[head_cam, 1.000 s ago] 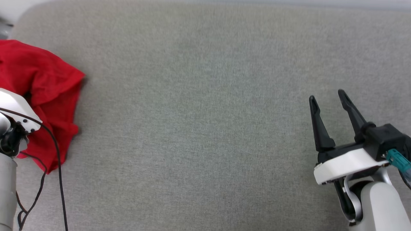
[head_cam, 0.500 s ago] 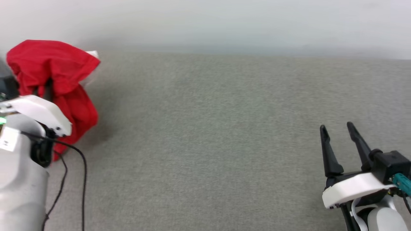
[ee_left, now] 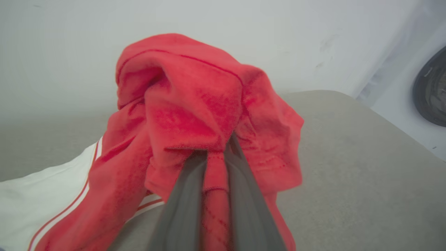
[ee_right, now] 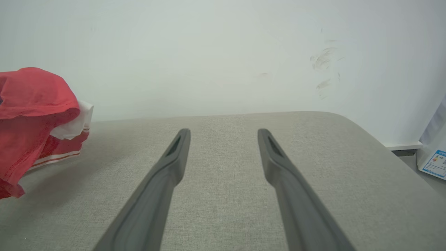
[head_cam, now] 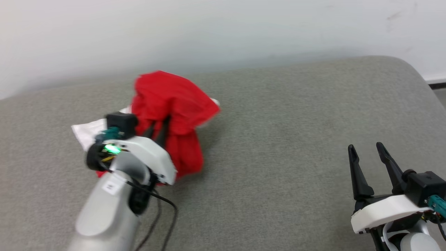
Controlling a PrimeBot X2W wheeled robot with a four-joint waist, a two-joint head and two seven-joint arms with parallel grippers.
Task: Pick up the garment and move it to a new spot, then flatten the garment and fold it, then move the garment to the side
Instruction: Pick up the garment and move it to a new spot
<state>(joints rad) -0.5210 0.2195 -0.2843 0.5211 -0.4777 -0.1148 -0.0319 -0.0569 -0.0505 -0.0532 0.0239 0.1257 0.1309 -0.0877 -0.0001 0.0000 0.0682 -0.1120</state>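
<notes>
The garment point(head_cam: 174, 115) is a bunched red shirt with white sleeves, hanging lifted over the grey cushion at the left of the head view. My left gripper point(head_cam: 158, 129) is shut on a fold of it. In the left wrist view red cloth point(ee_left: 195, 115) drapes over the two fingers point(ee_left: 181, 205), with a pinched strip between them and a white sleeve point(ee_left: 41, 195) trailing at the lower left. My right gripper point(head_cam: 366, 153) stands open at the lower right, well apart from the shirt, with nothing between its fingers point(ee_right: 163, 181). The right wrist view has the garment point(ee_right: 31, 115) at its left edge.
The grey fabric cushion point(head_cam: 278, 146) spreads across the view, with a rounded far right corner and a white wall point(head_cam: 223, 31) behind it. A black cable point(head_cam: 163, 212) trails from my left arm. A white box point(ee_right: 433, 153) stands on the floor at the right.
The head camera has tilted up and turned, shifting the whole picture. My left gripper has lifted the garment and carried it right, toward the cushion's middle. The right gripper stays open.
</notes>
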